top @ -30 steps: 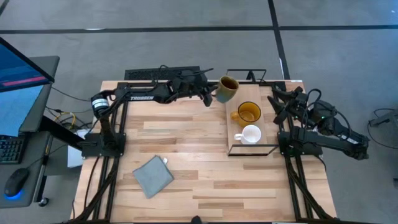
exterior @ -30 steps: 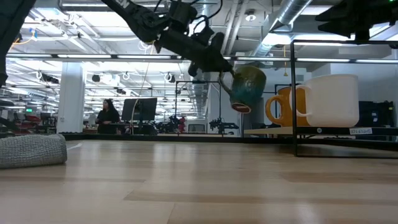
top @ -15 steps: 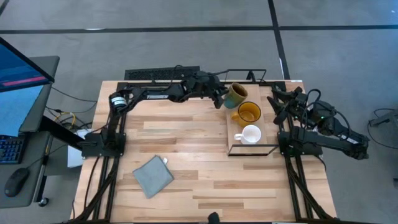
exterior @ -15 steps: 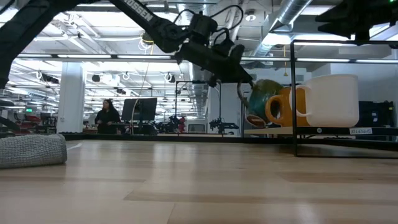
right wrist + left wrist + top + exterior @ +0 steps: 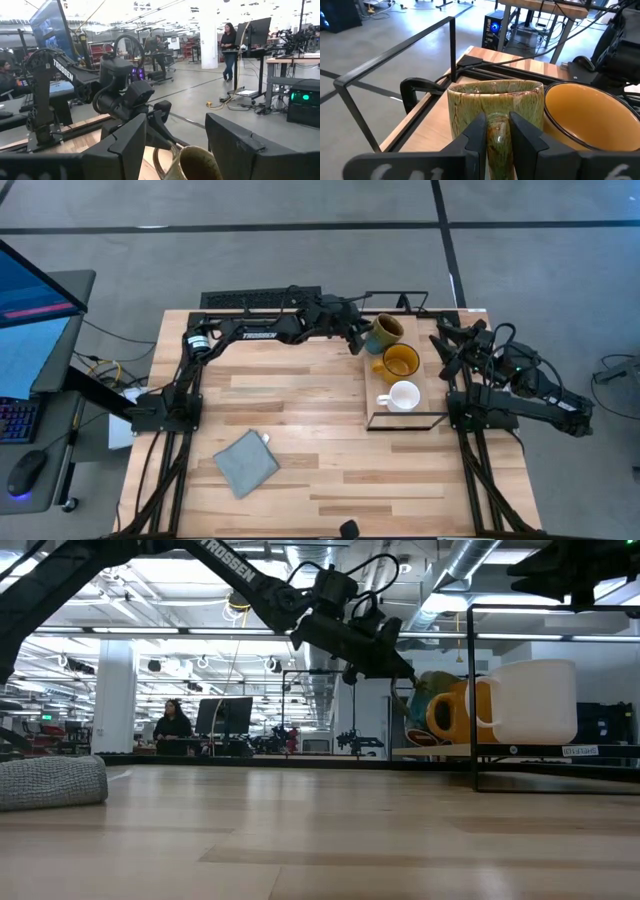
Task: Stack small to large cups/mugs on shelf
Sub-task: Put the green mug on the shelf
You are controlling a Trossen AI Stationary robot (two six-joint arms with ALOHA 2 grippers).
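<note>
The dark brown-olive mug [image 5: 386, 331] is in my left gripper [image 5: 362, 336], which is shut on it over the far end of the shelf [image 5: 430, 402], a light board on a black wire frame. The amber-yellow mug [image 5: 400, 361] stands upright on the board just near of the olive mug. The small white mug [image 5: 404, 395] stands near of that. In the low view the olive mug [image 5: 425, 705] is tilted beside the amber mug [image 5: 455, 710]. My right gripper [image 5: 447, 340] is open and empty at the shelf's right side. My left gripper pinches the olive mug's handle [image 5: 498, 142] between its two fingers [image 5: 476, 136], coming from the table's left, slanting down. The mug is tilted, its mouth up, low over the shelf's far end. I cannot tell whether its base touches the board.
A grey-blue folded cloth [image 5: 246, 463] lies on the tabletop near the front left. A black keyboard [image 5: 260, 298] lies along the far edge. The shelf's wire frame [image 5: 405, 421] rises above the board. A person [image 5: 173, 727] stands far off in the room.
My left gripper has carried the olive mug toward the table's right edge and down, from beside the shelf to over its far end, close against the amber mug. The mug has stayed tilted in the hold.
</note>
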